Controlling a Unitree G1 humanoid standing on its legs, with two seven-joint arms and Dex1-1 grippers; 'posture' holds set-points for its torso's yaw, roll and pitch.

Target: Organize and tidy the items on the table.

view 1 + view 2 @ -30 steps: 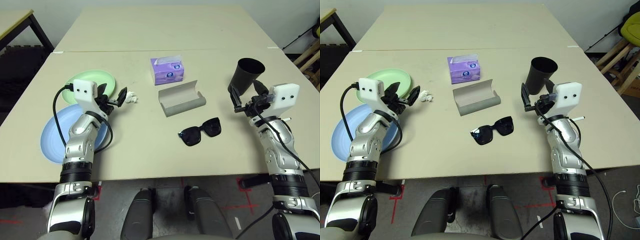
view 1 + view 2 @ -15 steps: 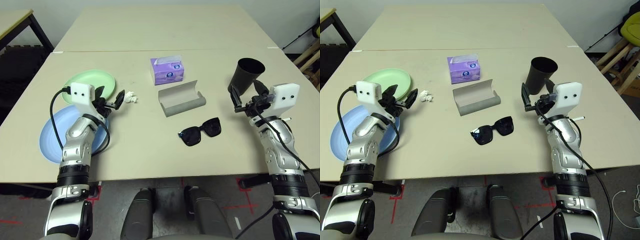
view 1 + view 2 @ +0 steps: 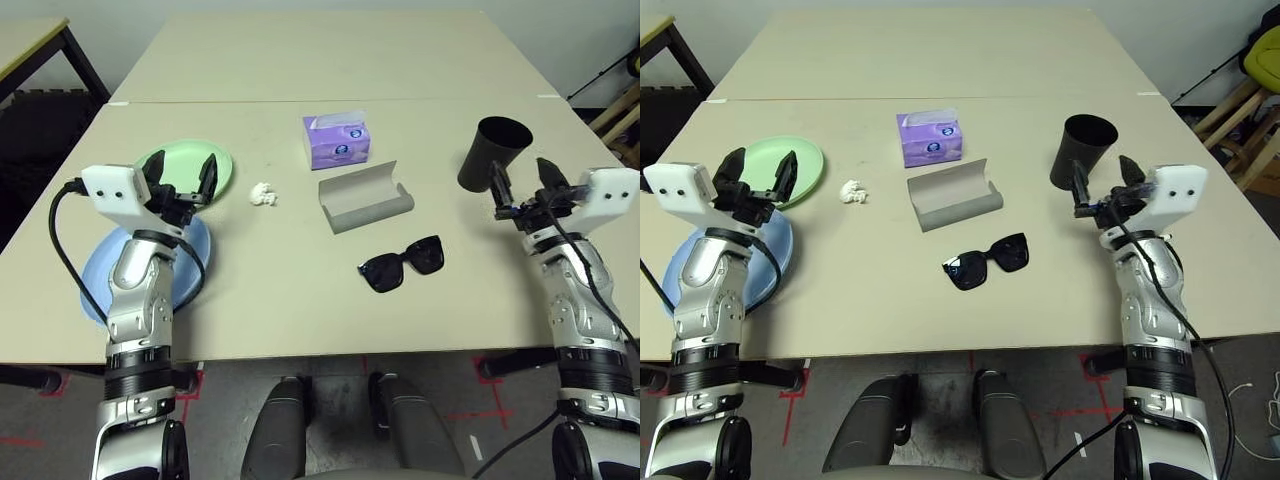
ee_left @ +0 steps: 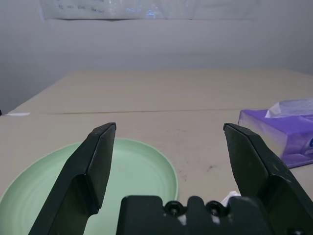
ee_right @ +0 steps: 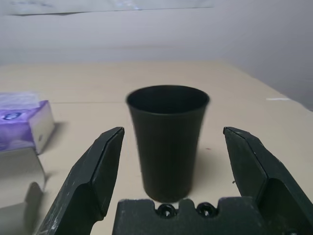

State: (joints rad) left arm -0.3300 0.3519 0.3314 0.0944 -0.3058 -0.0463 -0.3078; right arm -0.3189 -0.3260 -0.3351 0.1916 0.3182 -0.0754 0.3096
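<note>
The left hand point(image 3: 181, 176) hangs wide open and empty over the green plate point(image 3: 182, 166), with the blue plate point(image 3: 98, 285) at its 7 o'clock. Mid-worktop point(image 3: 300, 300) lie tissue point(image 3: 262, 194), box point(image 3: 335, 140), case point(image 3: 364, 197) and sunglasses point(image 3: 402, 263). The right hand point(image 3: 520, 182), wide open and empty, has the cup point(image 3: 483, 153) at 11 o'clock.

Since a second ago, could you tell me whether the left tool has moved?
Yes. The left tool has drawn back leftward from the crumpled white tissue and now hovers open over the pale green plate.
</note>
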